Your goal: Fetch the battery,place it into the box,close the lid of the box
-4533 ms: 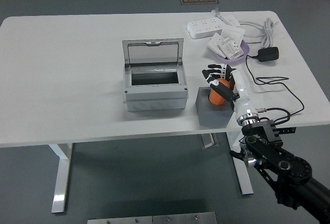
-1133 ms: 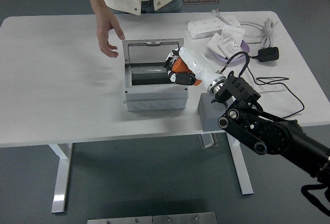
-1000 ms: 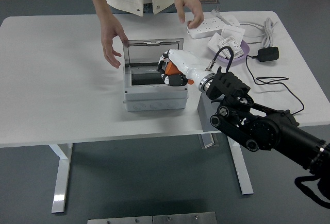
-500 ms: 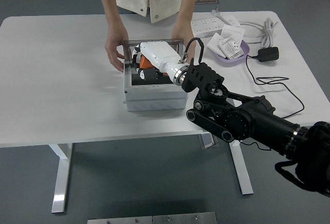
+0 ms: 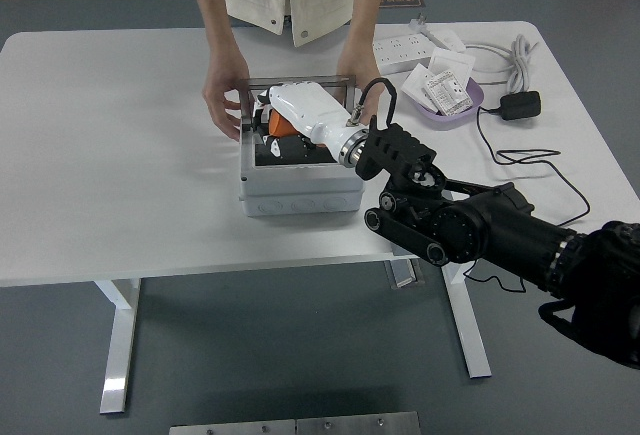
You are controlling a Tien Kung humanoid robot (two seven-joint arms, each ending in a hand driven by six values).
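Inside the open grey box (image 5: 300, 180), the right hand (image 5: 285, 120) has its fingers closed on an orange-and-black battery (image 5: 281, 125); a person's hands (image 5: 222, 105) steady the lid on the white worktop (image 5: 110, 145) above grey flooring.

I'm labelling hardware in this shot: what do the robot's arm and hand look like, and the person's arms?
The right hand has a glossy white shell with black fingers; its arm is bulky black with round joints and a looping black cable. The person's forearms are bare.
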